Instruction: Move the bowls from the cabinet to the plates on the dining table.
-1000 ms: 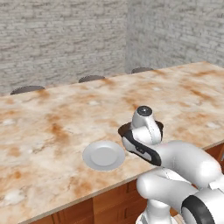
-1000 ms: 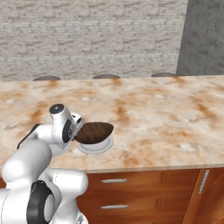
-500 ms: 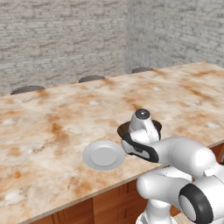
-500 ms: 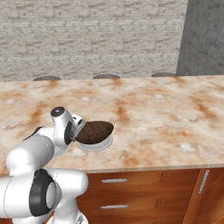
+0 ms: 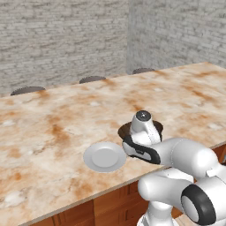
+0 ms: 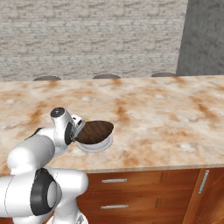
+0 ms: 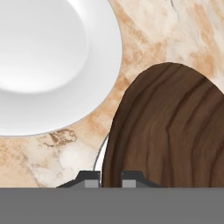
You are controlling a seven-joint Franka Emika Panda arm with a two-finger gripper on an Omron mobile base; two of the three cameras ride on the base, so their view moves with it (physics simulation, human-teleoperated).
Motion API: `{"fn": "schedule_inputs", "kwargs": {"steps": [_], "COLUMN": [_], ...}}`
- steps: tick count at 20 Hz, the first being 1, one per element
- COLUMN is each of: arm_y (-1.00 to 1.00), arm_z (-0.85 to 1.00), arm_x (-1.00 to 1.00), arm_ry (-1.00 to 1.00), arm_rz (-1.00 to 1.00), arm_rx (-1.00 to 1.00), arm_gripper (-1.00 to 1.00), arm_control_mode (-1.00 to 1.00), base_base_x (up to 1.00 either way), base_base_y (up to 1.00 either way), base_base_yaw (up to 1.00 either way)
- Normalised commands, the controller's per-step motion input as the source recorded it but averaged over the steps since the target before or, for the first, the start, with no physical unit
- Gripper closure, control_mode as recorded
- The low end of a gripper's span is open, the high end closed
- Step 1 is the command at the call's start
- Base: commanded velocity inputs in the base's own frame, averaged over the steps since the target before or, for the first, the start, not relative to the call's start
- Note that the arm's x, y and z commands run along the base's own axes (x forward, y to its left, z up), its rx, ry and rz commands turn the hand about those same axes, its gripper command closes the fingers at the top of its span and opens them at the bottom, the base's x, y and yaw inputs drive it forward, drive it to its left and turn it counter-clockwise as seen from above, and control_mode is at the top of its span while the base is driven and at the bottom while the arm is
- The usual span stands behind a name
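Note:
A dark brown bowl (image 6: 97, 131) hangs tilted just above a white plate (image 6: 93, 146) near the front edge of the dining table (image 6: 166, 113). My gripper (image 6: 79, 132) is shut on the bowl's near rim. In the hand view the brown bowl (image 7: 170, 131) lies on the right, my gripper (image 7: 110, 179) pinches its edge, and a thin white plate rim (image 7: 102, 154) shows beneath it. A second white plate (image 7: 43, 57) lies bare at the upper left. In the left base view this bare plate (image 5: 105, 156) sits left of my hand, and the bowl (image 5: 125, 130) peeks out behind it. The cabinet is under the table's front edge.
Three dark stool tops (image 5: 92, 79) line the table's far side before a grey brick wall. Wooden drawers with short handles (image 6: 113, 180) sit under the front edge. The marbled top stretches wide to the right and back.
The bowl stays nearly in place over the plate. The arm's elbow has shifted slightly.

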Motion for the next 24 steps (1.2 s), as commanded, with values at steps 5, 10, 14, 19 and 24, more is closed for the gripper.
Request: {"fn": "schedule_inputs", "kwargs": {"steps": [5, 10, 14, 19, 24], "arm_y": [0.0, -0.01, 0.0, 0.02, 0.14], "arm_z": [0.0, -0.05, -0.11, 0.03, 0.17], "arm_x": [0.0, 0.0, 0.0, -0.12, -0.3], "arm_ry": [0.0, 0.0, 0.0, -0.01, 0.0], "arm_rz": [0.0, 0.0, 0.0, 0.0, 0.0], "arm_rx": [0.0, 0.01, 0.02, 0.01, 0.0], "arm_gripper": [-1.0, -1.0, -1.0, -1.0, -1.0], "arm_control_mode": [-1.0, -1.0, -1.0, -1.0, -1.0], "base_base_x": [0.0, 0.0, 0.0, 0.0, 0.0], "base_base_y": [0.0, 0.0, 0.0, 0.0, 0.0], "base_base_yaw": [0.0, 0.0, 0.0, 0.0, 0.0]}}
